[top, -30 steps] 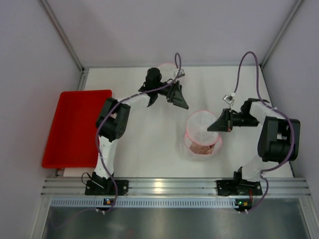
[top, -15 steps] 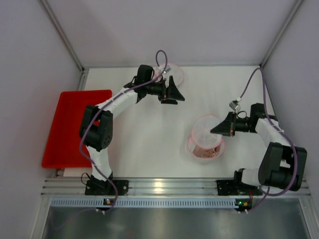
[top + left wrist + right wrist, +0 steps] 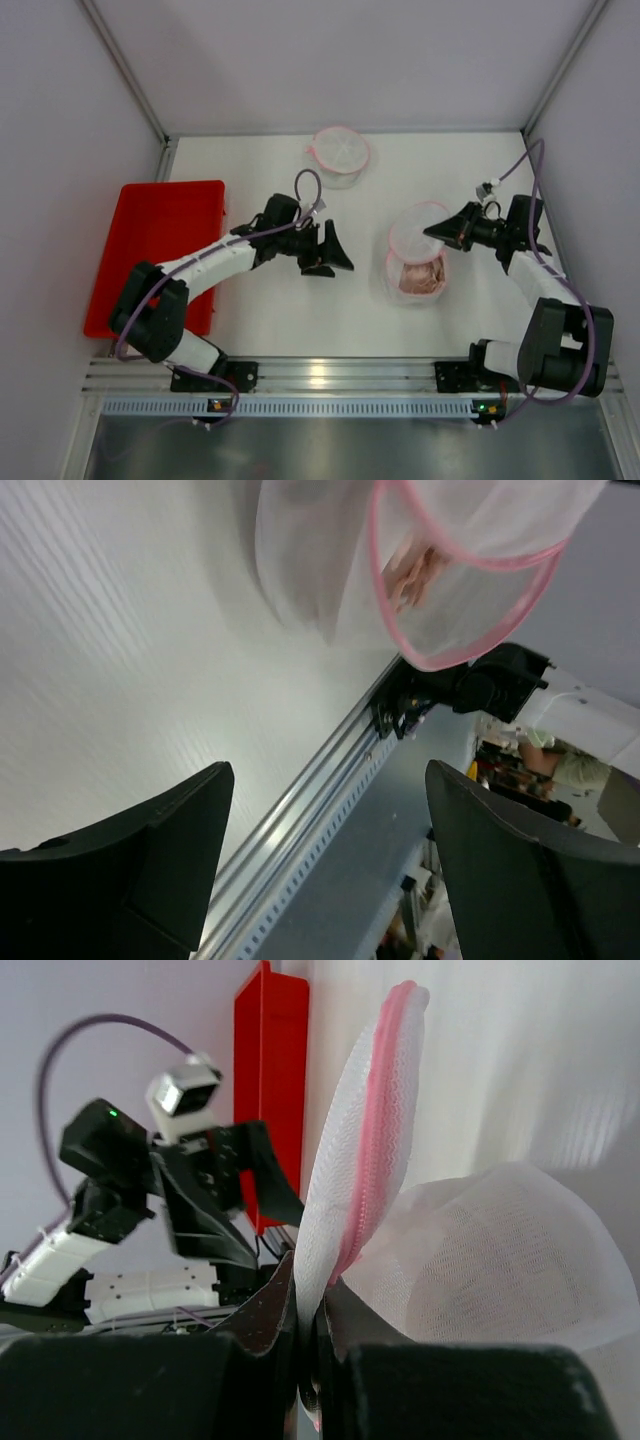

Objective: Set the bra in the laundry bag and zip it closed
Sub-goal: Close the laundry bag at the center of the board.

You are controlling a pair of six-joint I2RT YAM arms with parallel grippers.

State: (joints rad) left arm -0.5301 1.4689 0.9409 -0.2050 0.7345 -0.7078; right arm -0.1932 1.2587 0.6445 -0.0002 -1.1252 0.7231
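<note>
Nearest, the two arm bases sit on the metal rail at the near edge. Just beyond, right of centre, the laundry bag rests on the white surface with the bra inside it, showing coppery pink through the mesh. The bag's round flap stands lifted, and the right fingers are pinched tight on its pink zip edge (the zip is not closed). Level with them, mid-surface, the left fingers stand wide apart, holding nothing. They are aimed toward the bag but well apart from it. A red tray lies along the left side. Farthest back, a second round mesh pouch lies near the rear wall.
</note>
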